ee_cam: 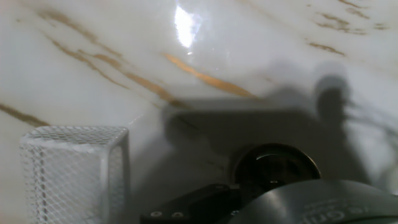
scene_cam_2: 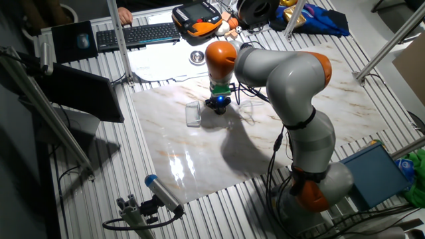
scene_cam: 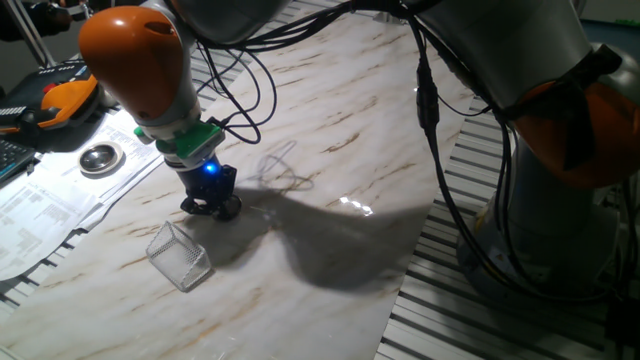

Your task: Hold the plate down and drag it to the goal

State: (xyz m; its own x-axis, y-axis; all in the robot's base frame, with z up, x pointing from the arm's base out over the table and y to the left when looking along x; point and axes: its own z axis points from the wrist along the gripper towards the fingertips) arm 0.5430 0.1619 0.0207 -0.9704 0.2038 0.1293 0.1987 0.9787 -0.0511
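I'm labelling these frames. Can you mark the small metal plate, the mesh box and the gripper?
plate (ee_cam: 273, 163), hand view: its dark centre.
mesh box (scene_cam: 182, 256), one fixed view: its side wall.
gripper (scene_cam: 212, 207), one fixed view: between the fingertips.

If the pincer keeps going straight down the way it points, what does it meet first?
The plate, judging by the hand view: it lies right under the pincer, probably already touching. Below that is only the marble table. The mesh box sits off to the side.

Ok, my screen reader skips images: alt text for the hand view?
A small round metal plate lies on a marble table, just ahead of the dark gripper body at the bottom edge. A wire mesh box stands at lower left, apart from the plate.
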